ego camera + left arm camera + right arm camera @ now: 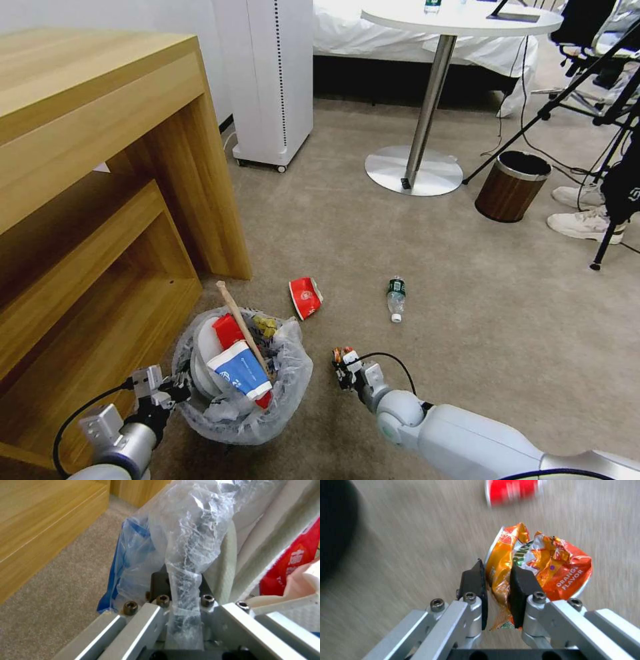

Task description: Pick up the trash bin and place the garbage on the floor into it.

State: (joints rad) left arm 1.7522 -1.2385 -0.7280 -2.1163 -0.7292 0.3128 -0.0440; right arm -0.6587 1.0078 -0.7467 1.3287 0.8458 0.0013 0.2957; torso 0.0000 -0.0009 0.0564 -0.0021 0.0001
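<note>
The wooden desk (100, 167) fills the robot's left side, with grey carpet floor (467, 280) spreading ahead of it. Farther off stand a white upright appliance (270, 80) and a round white table (460, 19) on a chrome pedestal, and to the right of its base sits a brown wood-grain bin (510, 187).

Close in front, beside the desk's lower shelf, the trash bin (243, 407) with its crinkly translucent bag (190, 535) holds a blue-white carton (241, 370), a red wrapper (228, 330), a white slipper (203, 363) and a wooden stick (241, 323) that leans out over the rim. The left hand (175, 392) is at the bin's left rim; in the left wrist view its dark pads are closed tight on the rim with the bag pinched between them.

The right hand (341, 363) hovers low over the floor just right of the bin, its pads (475, 585) narrowed onto a crumpled orange snack wrapper (550, 567), which stands up between them.

On the floor beyond, a red-white paper cup (305, 297) lies on its side near the bin, and a clear green-labelled bottle (396, 299) lies farther to the right, well apart from the cup.
</note>
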